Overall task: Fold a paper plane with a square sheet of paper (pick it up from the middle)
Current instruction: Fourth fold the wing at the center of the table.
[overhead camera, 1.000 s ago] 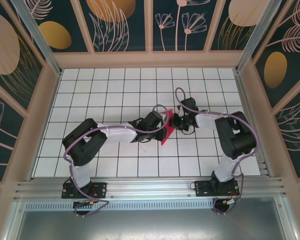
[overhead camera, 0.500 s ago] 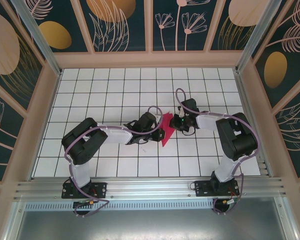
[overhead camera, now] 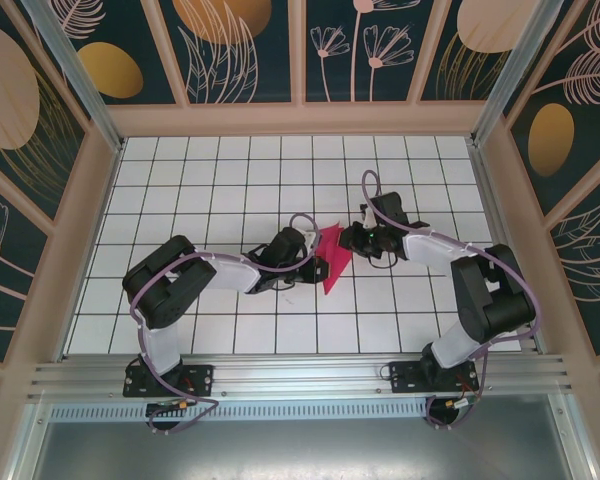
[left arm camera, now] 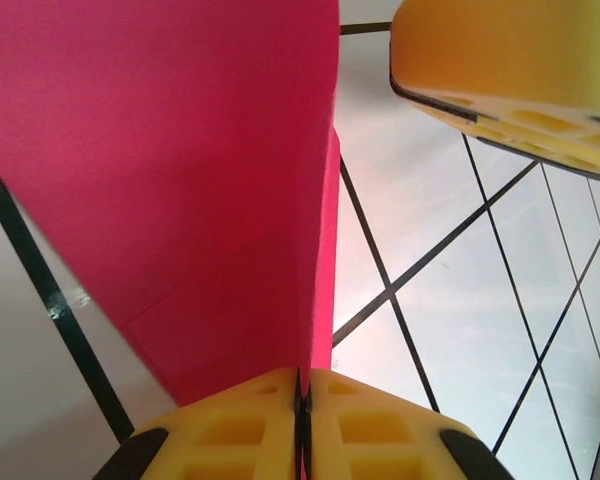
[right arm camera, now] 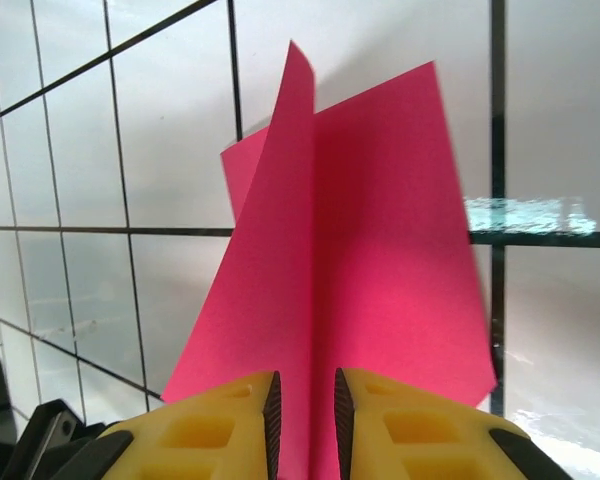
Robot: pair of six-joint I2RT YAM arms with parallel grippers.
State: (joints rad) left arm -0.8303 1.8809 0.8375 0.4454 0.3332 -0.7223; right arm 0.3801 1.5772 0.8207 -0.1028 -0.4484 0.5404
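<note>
The magenta-pink sheet of paper (overhead camera: 332, 262) is folded along a centre crease into a narrow, pointed, plane-like shape and stands on edge above the tiled table (overhead camera: 230, 180). My left gripper (overhead camera: 313, 258) is on its left side. In the left wrist view the yellow pads (left arm camera: 250, 420) are pressed together on the paper's (left arm camera: 180, 180) lower edge. My right gripper (overhead camera: 350, 240) is on its right side. In the right wrist view its jaws (right arm camera: 305, 410) stand slightly apart, with the paper's (right arm camera: 370, 260) crease in the gap and touching neither pad.
The white gridded table is ringed by a raised wooden frame (overhead camera: 300, 120), with patterned walls behind it. A metal rail (overhead camera: 300, 375) carries the two arm bases at the near edge. One yellow finger of the right gripper (left arm camera: 510, 70) shows at the top right of the left wrist view.
My right gripper's jaws have parted off the paper and that gripper has risen a little. The left gripper keeps its grip and has shifted slightly left.
</note>
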